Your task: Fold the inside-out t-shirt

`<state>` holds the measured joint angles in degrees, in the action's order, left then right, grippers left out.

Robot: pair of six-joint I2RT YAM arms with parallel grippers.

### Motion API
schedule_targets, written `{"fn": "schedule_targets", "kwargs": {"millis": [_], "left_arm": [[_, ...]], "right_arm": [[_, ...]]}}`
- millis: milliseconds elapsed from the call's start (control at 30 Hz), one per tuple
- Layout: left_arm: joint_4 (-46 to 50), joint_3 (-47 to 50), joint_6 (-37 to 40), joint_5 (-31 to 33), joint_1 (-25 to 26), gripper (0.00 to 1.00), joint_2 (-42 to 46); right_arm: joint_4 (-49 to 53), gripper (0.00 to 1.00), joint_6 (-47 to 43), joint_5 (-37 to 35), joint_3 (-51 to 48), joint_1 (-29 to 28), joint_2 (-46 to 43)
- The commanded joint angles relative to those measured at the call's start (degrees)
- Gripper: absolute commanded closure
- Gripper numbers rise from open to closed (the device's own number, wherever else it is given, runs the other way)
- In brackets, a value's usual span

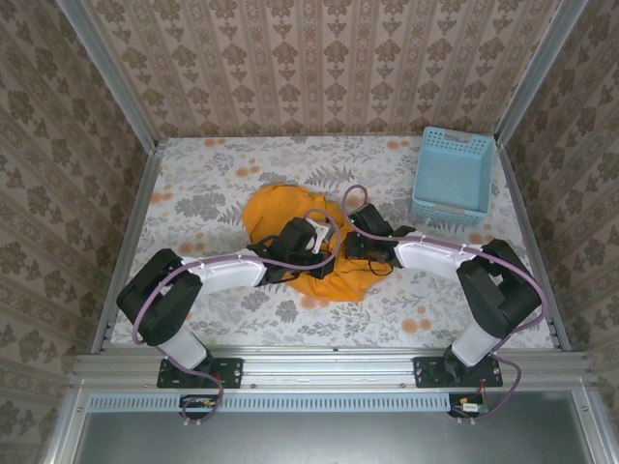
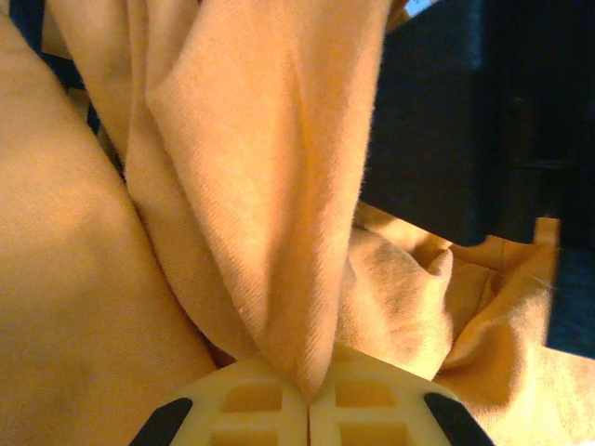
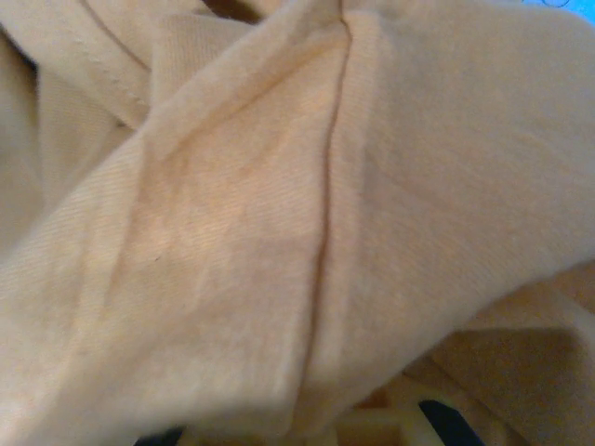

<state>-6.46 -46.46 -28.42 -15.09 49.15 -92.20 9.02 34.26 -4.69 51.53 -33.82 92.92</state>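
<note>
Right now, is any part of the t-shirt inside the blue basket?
No, the t-shirt lies bunched on the table, apart from the basket at far right.

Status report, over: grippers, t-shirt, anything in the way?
Left gripper shut on a t-shirt fold. Right gripper shut, buried in cloth. T-shirt bunched, not folded. Basket far right, apart from it.

From my station I count one soft, wrinkled orange-yellow cloth t-shirt (image 1: 276, 208), heaped mid-table. There is one light blue plastic lattice basket (image 1: 455, 140) at the far right. There are two black-and-white robot arms: the left arm (image 1: 208, 275) and the right arm (image 1: 440, 256), both based at the near edge. Each carries one two-finger gripper, so two: the left gripper (image 2: 308, 401) and the right gripper (image 3: 311, 437). There is one flower-patterned table (image 1: 203, 174), and three brown patterned wallpaper walls (image 1: 319, 58) stand left, far and right.
</note>
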Motion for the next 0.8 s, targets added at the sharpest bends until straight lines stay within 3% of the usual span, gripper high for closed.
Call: {"fn": "schedule_targets", "kwargs": {"millis": [0,533,767], "left_arm": [[1.0,-0.3,1.4,1.2,0.5,0.9,-0.8],[2.2,-3.7,1.4,2.6,-0.1,0.83,-1.5],[2.7,-5.1,1.5,2.3,-1.2,0.75,-2.7]], "right_arm": [[2.9,0.99,-0.5,-2.4,-1.2,-0.5,-3.8],[6.8,0.96,0.0,-4.7,-7.4,-0.5,-16.4],[7.7,0.96,2.8,-8.4,-12.3,-0.2,-23.2]]}}
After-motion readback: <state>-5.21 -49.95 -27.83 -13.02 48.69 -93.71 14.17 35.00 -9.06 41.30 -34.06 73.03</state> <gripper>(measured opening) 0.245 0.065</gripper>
